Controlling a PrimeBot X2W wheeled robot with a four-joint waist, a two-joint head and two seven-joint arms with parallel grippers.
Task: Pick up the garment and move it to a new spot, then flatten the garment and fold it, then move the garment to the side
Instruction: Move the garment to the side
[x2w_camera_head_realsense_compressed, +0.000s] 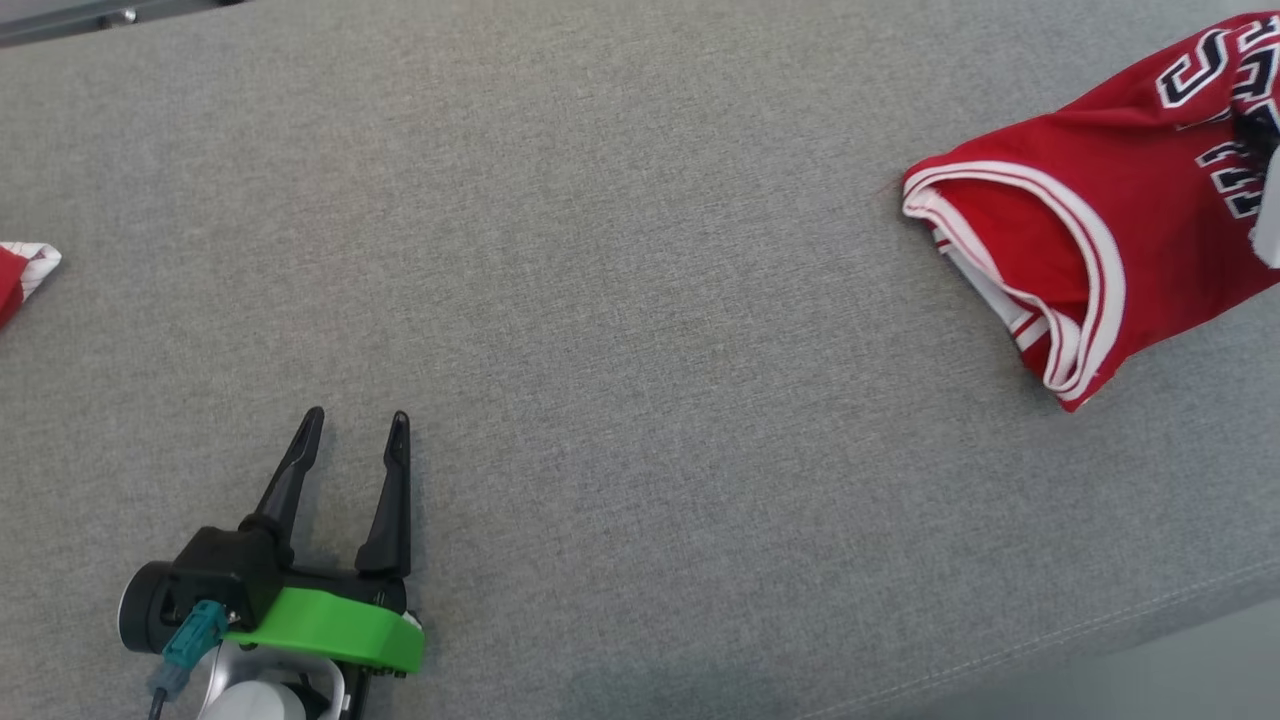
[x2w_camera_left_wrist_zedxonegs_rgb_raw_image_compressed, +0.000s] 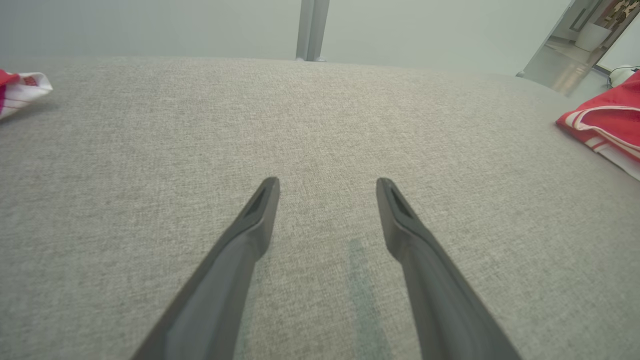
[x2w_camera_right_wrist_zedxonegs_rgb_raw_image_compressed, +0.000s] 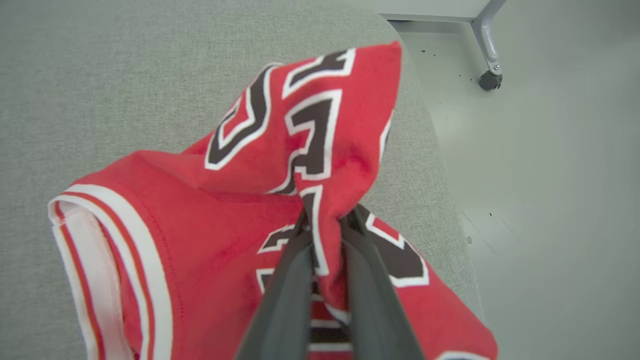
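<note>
Garment (x2w_camera_head_realsense_compressed: 1160, 170) lies at the right end of the grey table (x2w_camera_head_realsense_compressed: 640, 300), close to its edge, partly gathered up and not flat. Nearest the robot, the left gripper (x2w_camera_head_realsense_compressed: 357, 416) hangs low over the bare surface, fingers spread wide with nothing between them. Further out on the right, the right gripper (x2w_camera_right_wrist_zedxonegs_rgb_raw_image_compressed: 327, 220) has its fingers clamped on a raised fold of the red jersey, through the dark lettering; fabric bunches above the tips. The white-trimmed armhole (x2w_camera_head_realsense_compressed: 1020, 250) sags open on the table beside that grip.

Assessment: a thin, soft, light knit with no stiffness, likely to slide and drape rather than hold shape. One pinch mid-chest will carry it but leaves it twisted. Flattening calls for holds at the shoulder straps or hem corners, one per gripper.

At the far left edge, well apart, sits another red-and-white cloth (x2w_camera_head_realsense_compressed: 25, 270). Past the table's right edge, a castor (x2w_camera_right_wrist_zedxonegs_rgb_raw_image_compressed: 487, 80) stands on pale floor.
</note>
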